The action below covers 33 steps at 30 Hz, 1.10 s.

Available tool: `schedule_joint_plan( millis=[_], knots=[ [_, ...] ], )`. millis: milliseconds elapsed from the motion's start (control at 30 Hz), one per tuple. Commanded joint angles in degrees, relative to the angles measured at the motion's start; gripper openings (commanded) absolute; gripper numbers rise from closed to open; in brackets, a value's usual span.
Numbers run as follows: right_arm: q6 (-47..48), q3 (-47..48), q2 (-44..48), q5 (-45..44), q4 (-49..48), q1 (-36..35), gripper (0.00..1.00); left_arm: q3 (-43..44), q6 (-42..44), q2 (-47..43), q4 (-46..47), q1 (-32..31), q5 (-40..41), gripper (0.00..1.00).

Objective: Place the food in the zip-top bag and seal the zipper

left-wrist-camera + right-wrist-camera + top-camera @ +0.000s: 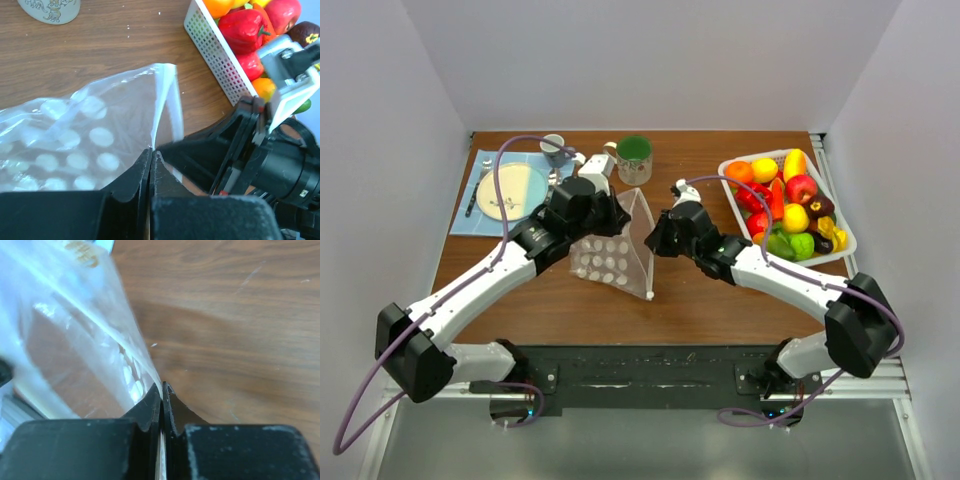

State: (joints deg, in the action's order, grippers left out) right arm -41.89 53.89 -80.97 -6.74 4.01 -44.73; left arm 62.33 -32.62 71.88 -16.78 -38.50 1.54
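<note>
— Black left gripper (151, 152) and right gripper (161, 387) were each clamped on the clear polka-dotted zip-top bag (90, 135)?
— Yes, over the wooden table (700, 300); glossy plastic toy food (801, 188) lay rightward, nearest the right gripper.

No words, numbers or brand names can be read in any view. In the left wrist view, a pale mug (50, 10) at the top edge carries a grey ornamental print, too cropped and small to read as lettering. A tiny white sticker (302, 192) sits on the black housing of the right arm (280, 165); its marks are too small to make out. The zip-top bag (90, 145) bears only white dots. In the right wrist view, blurred golden marks (80, 246) show through the plastic at the top, illegible.
</note>
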Motion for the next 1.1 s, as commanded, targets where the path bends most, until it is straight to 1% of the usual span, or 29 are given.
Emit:
schedule_joint_plan(
  millis=[0, 33, 67, 100, 133, 333, 400, 433, 500, 533, 633, 767, 800, 867, 900, 1067],
  knots=[
    [0.1, 3.3, 4.4, -11.6, 2.8, -0.4, 0.00, 4.3, 4.1, -0.9, -3.3, -1.1, 1.3, 0.14],
    [0.5, 4.7, 5.5, -13.8, 5.1, -0.6, 0.00, 4.6, 4.4, -0.9, -4.4, -2.7, 2.5, 0.28],
    [0.5, 5.6, 5.7, -15.0, 6.5, -0.8, 0.00, 5.1, 5.1, -0.8, -5.3, -3.9, 4.3, 0.36],
    [0.4, 6.4, 5.7, -15.7, 7.8, -1.6, 0.00, 6.0, 5.2, -0.3, -6.0, -5.2, 7.8, 0.46],
    [0.1, 7.1, 5.7, -15.9, 8.8, -1.8, 0.00, 6.4, 5.1, -0.1, -6.9, -7.5, 9.5, 0.53],
    [-2.9, 5.8, 6.3, -16.7, 8.1, -3.3, 0.00, 4.9, 0.3, -0.1, -4.9, -12.9, 17.5, 0.54],
    [-3.2, 5.0, 6.9, -14.6, 6.7, -3.3, 0.00, 3.3, -1.9, -0.2, -3.2, -14.4, 20.0, 0.54],
    [-3.7, 3.7, 7.2, -13.9, 4.4, -3.5, 0.00, 2.6, -2.3, -0.4, -1.0, -14.8, 20.9, 0.54],
    [-4.3, 2.5, 8.3, -12.4, 2.5, -3.4, 0.00, 1.0, -3.0, -1.0, 1.2, -15.0, 22.3, 0.52],
    [-4.5, 1.5, 8.6, -12.1, 1.4, -3.5, 0.00, 0.6, -3.0, -0.9, 3.4, -15.0, 22.5, 0.50],
    [-5.1, -0.4, 10.0, -11.9, -0.7, -3.5, 0.00, 2.0, -2.2, 1.0, 3.3, -15.1, 21.8, 0.47],
    [-6.0, -2.9, 11.7, -11.0, -3.7, -3.5, 0.00, 2.2, -2.2, 2.1, 4.0, -15.4, 21.7, 0.47],
    [-6.1, -3.3, 11.9, -10.7, -6.2, -3.5, 0.00, 2.0, -2.2, 2.1, 4.4, -15.6, 21.7, 0.47],
    [-6.6, -5.1, 12.6, -10.0, -8.2, -3.4, 0.00, 2.0, -2.0, 2.0, 5.4, -15.8, 21.4, 0.49],
    [-6.5, -5.8, 12.9, -9.9, -10.4, -3.5, 0.00, 2.1, -1.9, 1.8, 6.0, -15.8, 21.4, 0.52],
    [-6.6, -8.4, 14.3, -9.0, -13.1, -3.4, 0.00, 3.6, -0.9, 2.2, 7.6, -15.8, 20.6, 0.55]
  ],
)
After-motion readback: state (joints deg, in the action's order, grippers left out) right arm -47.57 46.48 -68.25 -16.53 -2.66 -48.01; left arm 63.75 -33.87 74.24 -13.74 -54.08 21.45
